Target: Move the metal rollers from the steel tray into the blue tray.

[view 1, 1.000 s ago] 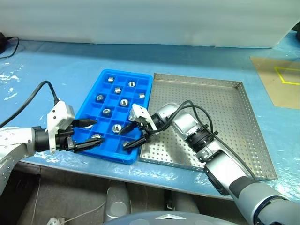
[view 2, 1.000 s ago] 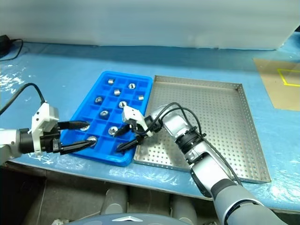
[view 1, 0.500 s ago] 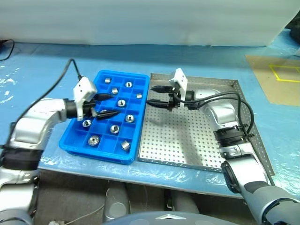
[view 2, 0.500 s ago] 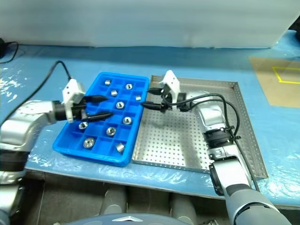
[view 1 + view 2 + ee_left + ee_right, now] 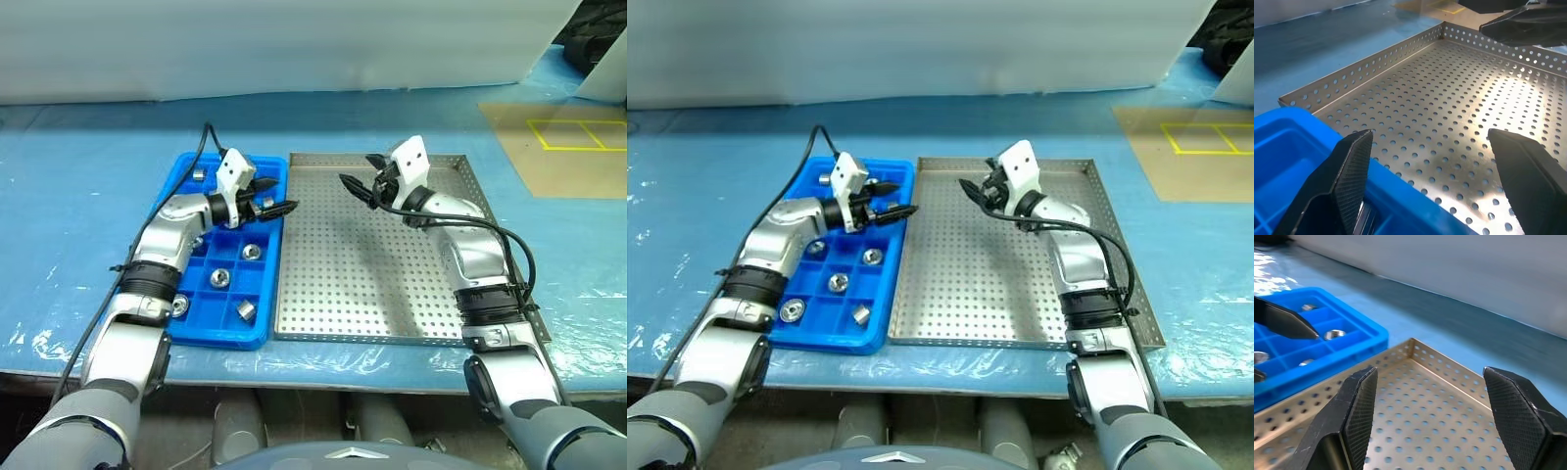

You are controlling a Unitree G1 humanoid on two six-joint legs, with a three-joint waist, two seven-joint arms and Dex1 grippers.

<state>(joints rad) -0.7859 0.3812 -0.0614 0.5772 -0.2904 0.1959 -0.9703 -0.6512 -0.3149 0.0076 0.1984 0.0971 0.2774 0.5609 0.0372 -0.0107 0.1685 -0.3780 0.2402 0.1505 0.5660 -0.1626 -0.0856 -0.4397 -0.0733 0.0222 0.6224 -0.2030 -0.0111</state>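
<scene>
Metal rollers (image 5: 218,279) sit in the blue tray (image 5: 182,328) on the blue surface (image 5: 78,206), nearer than the left tool (image 5: 276,199), spread empty over the tray's right edge. Beside it, the right tool (image 5: 357,182) hovers unclenched above the bare steel tray (image 5: 372,284).

Both eye views look forward and down from the head over the whole tabletop (image 5: 78,186). Each wrist view skims low and close across the steel tray (image 5: 1459,117), their shared ground.

My fingers (image 5: 1359,416) stand wide apart over the steel tray (image 5: 1420,431), with the blue tray (image 5: 1352,330) holding rollers (image 5: 1334,334) beyond.
</scene>
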